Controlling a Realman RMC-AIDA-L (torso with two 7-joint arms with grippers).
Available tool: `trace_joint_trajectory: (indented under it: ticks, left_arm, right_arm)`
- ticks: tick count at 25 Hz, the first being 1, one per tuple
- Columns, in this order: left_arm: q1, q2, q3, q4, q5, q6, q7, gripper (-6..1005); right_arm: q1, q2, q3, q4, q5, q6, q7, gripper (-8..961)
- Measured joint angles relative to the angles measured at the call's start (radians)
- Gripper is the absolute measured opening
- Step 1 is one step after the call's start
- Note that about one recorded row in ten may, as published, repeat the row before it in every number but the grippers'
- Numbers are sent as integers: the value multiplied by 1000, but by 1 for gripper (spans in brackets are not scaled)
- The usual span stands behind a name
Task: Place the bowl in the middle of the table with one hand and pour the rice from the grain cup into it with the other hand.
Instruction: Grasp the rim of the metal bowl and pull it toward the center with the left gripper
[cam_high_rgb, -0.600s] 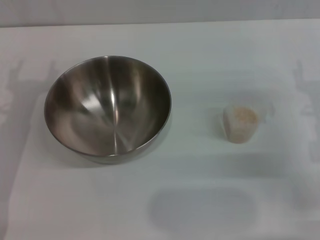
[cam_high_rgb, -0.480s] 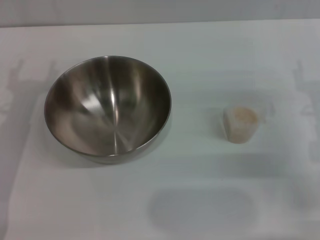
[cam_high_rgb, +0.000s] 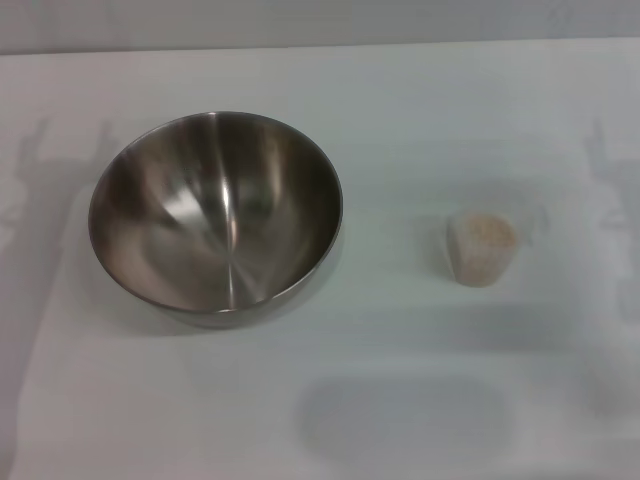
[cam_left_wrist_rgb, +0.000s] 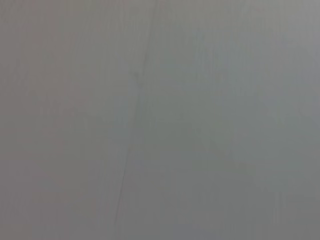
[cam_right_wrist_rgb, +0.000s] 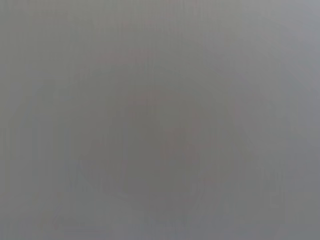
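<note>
Task not started: neither claw in view, state cannot be told. Steel bowl (cam_high_rgb: 215, 215) at 9 o'clock on tabletop (cam_high_rgb: 400, 110), grain cup (cam_high_rgb: 481, 248) with rice (cam_high_rgb: 485, 232) at 3 o'clock, well apart. Next: left claw must grip the bowl rim and shift it toward centre.

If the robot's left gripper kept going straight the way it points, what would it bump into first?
Hard to say. The left gripper isn't visible in any view; its wrist camera shows only a plain grey surface, nothing in the way. The big shiny steel bowl sits untouched on the white table.

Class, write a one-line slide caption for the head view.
Empty steel bowl left, rice-filled grain cup right, on white table.
</note>
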Motion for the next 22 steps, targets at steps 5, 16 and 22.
trace_joint_trajectory:
  ticks: [5, 16, 22]
  left_arm:
    - [4, 3, -17, -61, 0, -43, -4, 827]
    - [97, 38, -179, -766, 83, -922, -37, 807]
    - [137, 50, -259, -1207, 100, -1583, -17, 797]
  right_arm:
    - [3, 0, 0, -3, 0, 1, -2, 627]
    - [19, 0, 11, -21, 0, 1, 2, 628]
    - [29, 1, 11, -23, 0, 2, 3, 628]
